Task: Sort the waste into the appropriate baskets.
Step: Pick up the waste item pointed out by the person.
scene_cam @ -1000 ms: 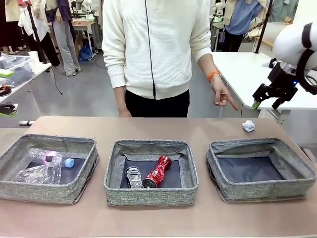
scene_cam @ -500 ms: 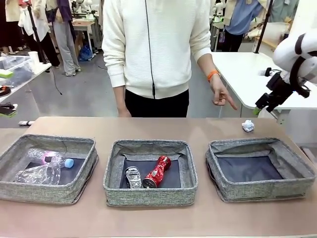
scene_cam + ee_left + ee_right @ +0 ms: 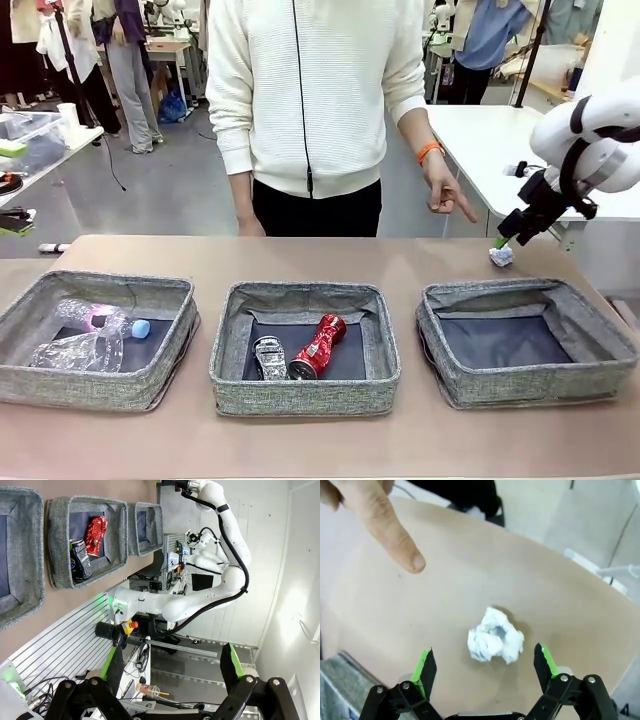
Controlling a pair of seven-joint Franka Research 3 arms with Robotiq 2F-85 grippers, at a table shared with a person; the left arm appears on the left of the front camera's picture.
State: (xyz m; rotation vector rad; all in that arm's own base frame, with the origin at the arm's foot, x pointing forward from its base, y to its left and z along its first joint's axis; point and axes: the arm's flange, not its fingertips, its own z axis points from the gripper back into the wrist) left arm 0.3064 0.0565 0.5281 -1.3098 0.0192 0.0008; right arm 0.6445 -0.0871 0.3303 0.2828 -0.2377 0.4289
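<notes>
On my right wrist feed, the right gripper (image 3: 483, 667) stands with its fingers spread wide and nothing between them. The paper ball (image 3: 495, 635) lies on the table (image 3: 395, 620) just beyond the fingertips, centred between the two green pads and not touching either. Farther out and to the feed's left of the ball, the person's hand (image 3: 375, 517) points a finger down toward the table, well apart from the ball.

On my front feed, the right gripper (image 3: 512, 232) hangs just above and beside the ball (image 3: 501, 256), at the table's far right edge. Nearer to me than the gripper sits the right basket (image 3: 527, 340), with nothing in it. The middle basket (image 3: 305, 345) holds the red can (image 3: 318, 347) and the crushed can (image 3: 269, 357), side by side. The left basket (image 3: 95, 338) holds the bottle (image 3: 100, 320) and the crumpled container (image 3: 75, 352).

On my left wrist feed, the left gripper (image 3: 172, 664) is spread open and holds nothing; it faces away from the table toward the robot base, with the baskets far off at the feed's upper left.
</notes>
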